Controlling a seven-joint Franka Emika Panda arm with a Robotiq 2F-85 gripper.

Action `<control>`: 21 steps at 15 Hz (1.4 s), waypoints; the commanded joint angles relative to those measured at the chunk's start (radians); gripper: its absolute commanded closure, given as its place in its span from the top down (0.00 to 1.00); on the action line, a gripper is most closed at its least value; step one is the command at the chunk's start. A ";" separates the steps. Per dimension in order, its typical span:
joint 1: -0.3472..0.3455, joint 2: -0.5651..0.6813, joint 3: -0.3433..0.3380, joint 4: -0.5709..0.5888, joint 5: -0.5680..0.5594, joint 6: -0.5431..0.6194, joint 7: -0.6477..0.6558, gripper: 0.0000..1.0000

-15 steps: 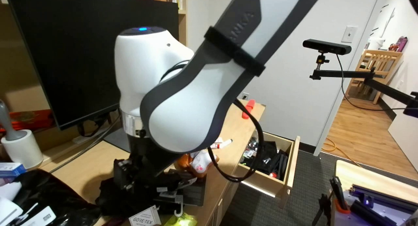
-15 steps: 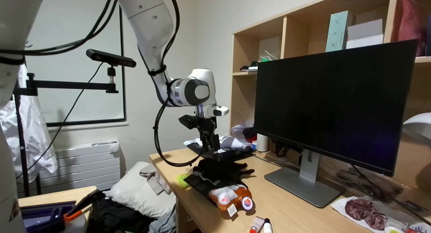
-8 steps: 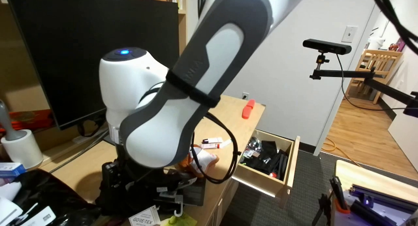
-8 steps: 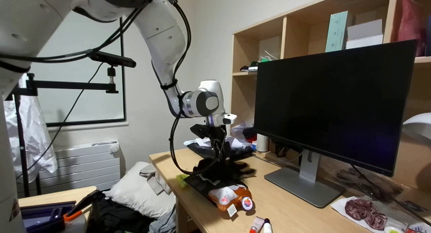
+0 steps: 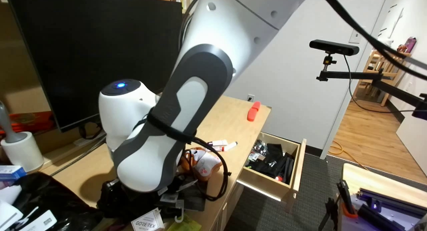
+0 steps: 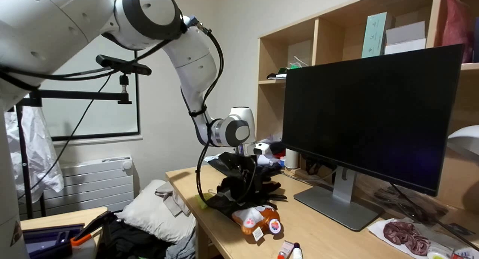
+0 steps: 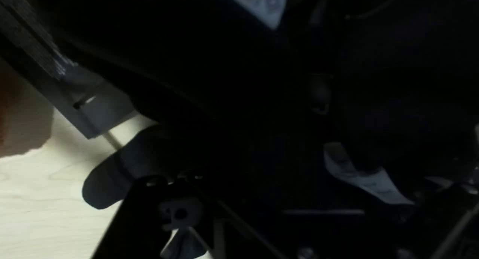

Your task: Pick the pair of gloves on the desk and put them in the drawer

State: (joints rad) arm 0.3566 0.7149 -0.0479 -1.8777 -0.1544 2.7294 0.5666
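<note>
A black pair of gloves point(image 6: 275, 188) lies on the desk point(image 6: 310, 221), with white tags and a GORE-TEX card point(image 5: 147, 221). A glove finger point(image 7: 112, 176) shows in the wrist view, over pale wood. My gripper point(image 7: 325, 180) points down into the gloves, low over the desk. Its dark fingers stand wide apart at either side of the wrist view, with black fabric and a tag between them. The fingertips are hard to make out against the fabric. In an exterior view the arm mostly hides the gripper. The drawer point(image 5: 298, 171) is pulled open and holds black items.
An orange and white plush toy point(image 6: 256, 218) lies beside the gloves. Small tubes point(image 6: 288, 249) lie nearby. A black plastic bag point(image 5: 53, 204) is on the other side. The monitor point(image 6: 370, 116) stands behind. A red case point(image 5: 254, 111) lies at the desk's far end.
My arm has come down, and the gripper has dropped from just above the gloves into them. The glove fingers have shifted and spread a little. The drawer has not moved.
</note>
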 commanded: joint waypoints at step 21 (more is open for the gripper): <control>-0.029 -0.425 0.056 -0.066 0.063 -0.179 -0.023 0.09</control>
State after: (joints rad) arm 0.3622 0.3930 -0.0103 -1.8865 -0.1181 2.5947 0.5661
